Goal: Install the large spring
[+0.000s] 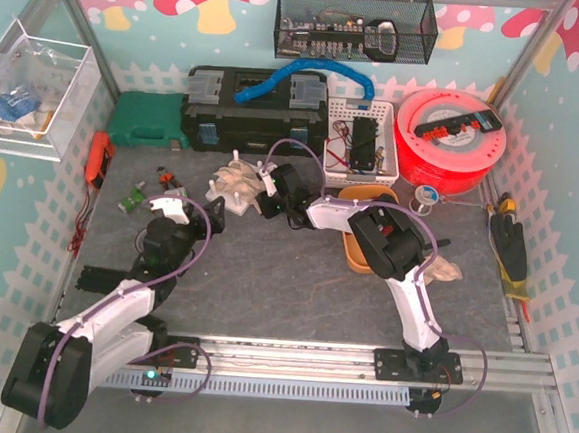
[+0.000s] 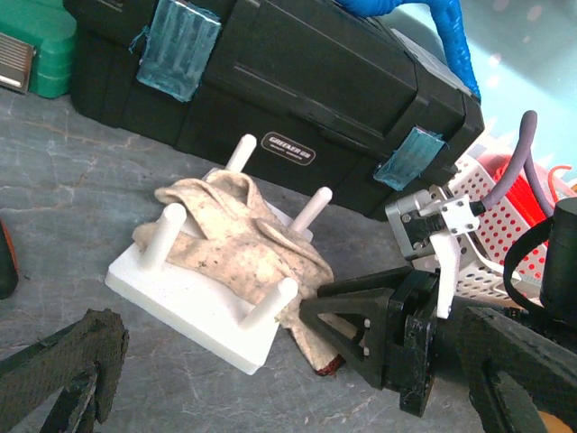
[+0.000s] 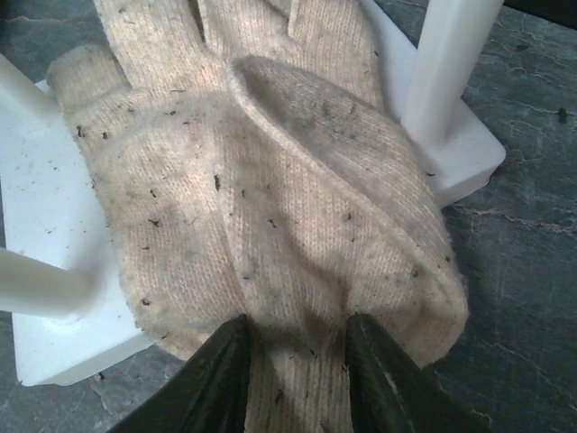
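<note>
Right gripper [image 3: 293,334] is open around a fold at the cuff of the glove [image 3: 270,180], likely to drag it clear. The glove is draped over the white peg base [image 2: 180,289], which sits near the middle of the table's [image 2: 72,207] far edge, before the black toolbox [image 2: 297,81]. Glove: knitted, cream, limp, flecked with dirt. Base: smooth hard plastic with four round posts [image 2: 167,236]. Left gripper [image 1: 184,213] hangs just beside, fingers wide apart and empty. Large spring: not visible in any view; possibly under the glove.
</note>
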`<move>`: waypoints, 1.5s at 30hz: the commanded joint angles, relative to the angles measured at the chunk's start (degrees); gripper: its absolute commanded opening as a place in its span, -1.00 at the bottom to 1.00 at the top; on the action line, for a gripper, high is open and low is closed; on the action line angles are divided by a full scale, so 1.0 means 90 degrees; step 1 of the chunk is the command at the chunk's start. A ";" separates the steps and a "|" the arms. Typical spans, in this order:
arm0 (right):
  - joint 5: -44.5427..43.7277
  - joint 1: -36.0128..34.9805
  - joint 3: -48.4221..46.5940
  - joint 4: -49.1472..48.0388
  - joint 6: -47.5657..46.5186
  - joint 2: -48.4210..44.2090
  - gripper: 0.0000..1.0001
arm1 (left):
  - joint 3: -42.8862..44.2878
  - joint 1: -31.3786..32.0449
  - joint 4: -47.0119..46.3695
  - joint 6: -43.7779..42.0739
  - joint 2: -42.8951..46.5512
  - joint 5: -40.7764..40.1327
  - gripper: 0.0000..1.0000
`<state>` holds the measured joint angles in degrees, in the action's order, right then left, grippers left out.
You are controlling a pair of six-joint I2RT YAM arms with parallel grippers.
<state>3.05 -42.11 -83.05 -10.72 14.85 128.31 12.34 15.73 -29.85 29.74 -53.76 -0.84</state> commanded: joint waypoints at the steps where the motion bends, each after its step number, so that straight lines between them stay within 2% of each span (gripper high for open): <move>1: 0.0122 -0.0048 -0.0092 0.0106 -0.0144 0.0199 -0.34 | 0.0016 -0.0019 -0.0110 -0.0056 0.0062 0.0081 0.98; 6: -0.0078 -0.0048 -0.0047 0.0118 -0.0038 0.0286 -0.16 | 0.0016 -0.0014 -0.0121 -0.0038 0.0027 0.0110 0.98; 10: -0.0091 -0.0048 0.0005 0.0151 -0.0089 0.0333 -0.14 | 0.0017 -0.0004 -0.0131 -0.0042 0.0025 0.0119 0.98; 14: -0.0034 -0.0046 0.0132 0.0005 -0.0247 0.0181 -0.36 | 0.0016 -0.0009 -0.0116 -0.0043 0.0030 0.0113 0.98; 18: 0.0013 -0.0048 0.0077 -0.0044 -0.0384 -0.0081 -0.87 | 0.0016 0.0000 -0.0150 -0.0027 0.0035 0.0141 0.98; 20: 0.0090 -0.0048 0.0067 -0.0071 -0.0400 -0.0255 -1.00 | 0.0025 0.0001 -0.0165 -0.0023 0.0026 0.0169 0.98; 27: 0.0062 -0.0048 0.0478 -0.0335 -0.0308 -0.1216 -1.00 | 0.0049 0.0011 -0.0112 -0.0084 -0.0032 0.0136 0.98; 35: -0.0097 -0.0043 0.1470 -0.0384 0.0089 -0.2767 -1.00 | 0.0277 0.0095 -0.0156 -0.0150 -0.0306 0.0719 0.98; 40: -0.0813 -0.0024 0.2191 -0.0691 0.0458 -0.3629 -1.00 | 0.0288 0.0098 -0.0247 0.0020 -0.0442 0.0913 0.98; 45: -0.2180 -0.0019 0.2279 -0.0805 0.0755 -0.3615 -1.00 | 0.0254 0.0098 -0.0280 -0.0055 -0.0477 0.1172 0.98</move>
<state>-5.63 -42.11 -63.09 -15.90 18.35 95.15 13.56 16.32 -30.85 29.76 -57.56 6.76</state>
